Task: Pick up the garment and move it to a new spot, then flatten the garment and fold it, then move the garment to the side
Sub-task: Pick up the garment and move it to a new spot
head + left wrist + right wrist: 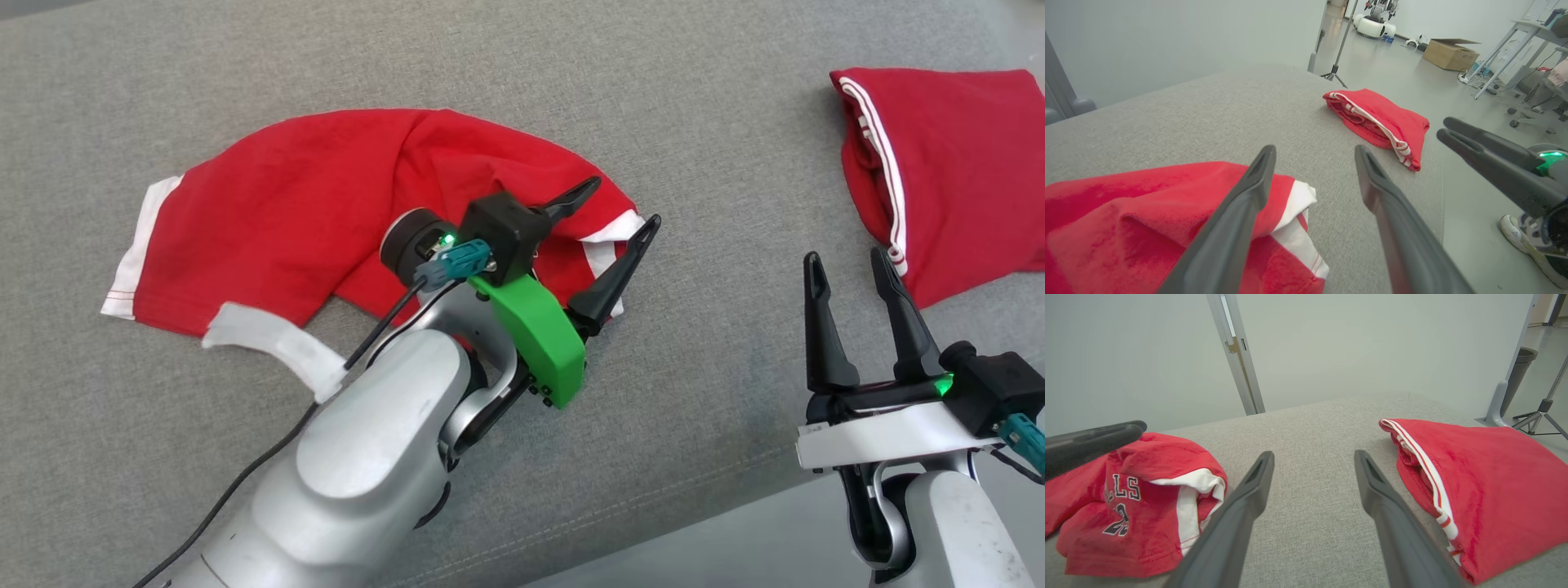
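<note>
Right end effector [845,258], 4 o'clock: fully open, empty. Left end effector [622,202], centre: open, gripping nothing, above the white-trimmed right end of the garment [286,212]. The garment lies crumpled on the grey upholstered surface [490,65], long axis 9-to-3 o'clock. Risk: closing here would catch only air, above the cloth.

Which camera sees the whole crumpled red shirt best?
The head view: the crumpled red shirt lies nearly whole, the left tool over one end. The left wrist view catches that end and its white trim; the right wrist view, the end with black letters.
</note>
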Controlling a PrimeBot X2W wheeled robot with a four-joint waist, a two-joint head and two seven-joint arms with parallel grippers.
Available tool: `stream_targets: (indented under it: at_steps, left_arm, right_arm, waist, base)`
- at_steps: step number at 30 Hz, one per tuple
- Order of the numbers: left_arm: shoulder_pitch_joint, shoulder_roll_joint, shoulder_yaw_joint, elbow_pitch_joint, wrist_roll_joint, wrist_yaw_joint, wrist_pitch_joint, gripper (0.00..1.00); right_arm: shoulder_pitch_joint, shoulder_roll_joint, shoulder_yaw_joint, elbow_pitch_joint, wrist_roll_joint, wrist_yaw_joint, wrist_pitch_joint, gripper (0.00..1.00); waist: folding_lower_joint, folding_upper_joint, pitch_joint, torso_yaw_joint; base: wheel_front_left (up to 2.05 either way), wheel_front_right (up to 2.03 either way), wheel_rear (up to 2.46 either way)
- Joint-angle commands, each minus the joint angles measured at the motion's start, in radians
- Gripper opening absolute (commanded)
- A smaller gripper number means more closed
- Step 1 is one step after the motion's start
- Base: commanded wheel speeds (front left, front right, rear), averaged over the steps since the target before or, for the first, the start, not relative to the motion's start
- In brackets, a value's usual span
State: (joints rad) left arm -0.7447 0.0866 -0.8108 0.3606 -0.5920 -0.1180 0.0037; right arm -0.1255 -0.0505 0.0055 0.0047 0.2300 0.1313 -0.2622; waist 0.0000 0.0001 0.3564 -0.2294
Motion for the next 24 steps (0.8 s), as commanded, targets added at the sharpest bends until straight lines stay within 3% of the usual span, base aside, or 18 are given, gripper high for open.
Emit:
stream_targets:
  at_steps: [1,15,24]
  left_arm:
    - [0.02,0.021,0.007,-0.014,0.001,0.001,-0.013,1.0]
    - [0.197,0.217,0.252,-0.309,-0.011,0.219,-0.194,1.0]
    - [0.363,0.3,0.418,-0.361,-0.031,0.291,-0.261,1.0]
  right_arm:
    - [-0.004,-0.001,-0.004,-0.004,-0.007,-0.001,-0.003,1.0]
    - [0.017,-0.002,-0.014,-0.007,-0.069,-0.001,-0.003,1.0]
    - [0.035,-0.007,-0.002,0.006,-0.092,-0.001,0.01,1.0]
  waist:
    - [0.0,-0.0001,-0.017,0.019]
    - [0.0,-0.0001,-0.113,0.156]
    - [0.0,-0.0001,-0.163,0.207]
  base:
    - [0.0,0.0,0.0]
    - [0.0,0.0,0.0]
    - [0.0,0.0,0.0]
